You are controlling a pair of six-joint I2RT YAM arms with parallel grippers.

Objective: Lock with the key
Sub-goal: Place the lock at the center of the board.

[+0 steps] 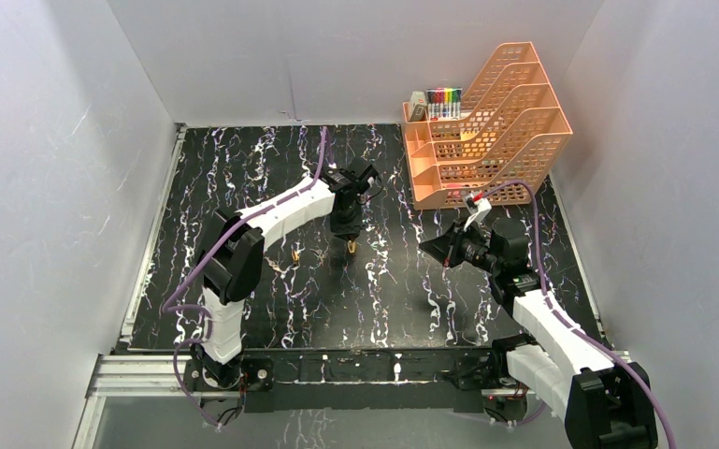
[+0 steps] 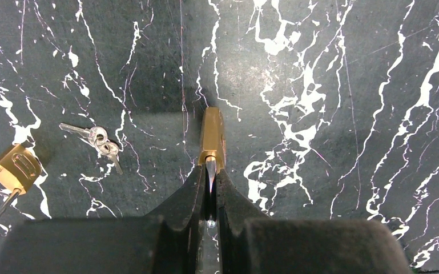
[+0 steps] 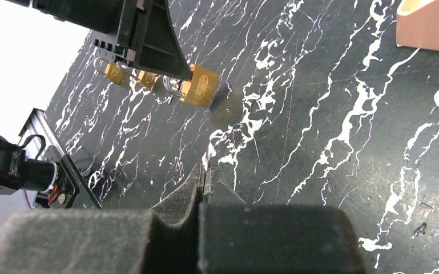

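- While the left gripper (image 2: 211, 174) clamps the brass padlock (image 2: 212, 134) by its shackle, low at the black marble table (image 2: 348, 114), locking seems barely begun;
- the ringed silver keys (image 2: 98, 138) lie nearby, untouched;
- the right gripper (image 3: 205, 171) is pressed closed, seemingly empty; 1 key still needs fetching, inserting, turning.

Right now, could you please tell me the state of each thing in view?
Brass padlock: clamped by its shackle in the left fingers.
Second brass padlock: lying on the black marbled table, untouched; whether its shackle is open or closed, I cannot tell.
Silver keys on a ring: lying loose on the table, in neither padlock.
Right fingers: shut, nothing visible between them.
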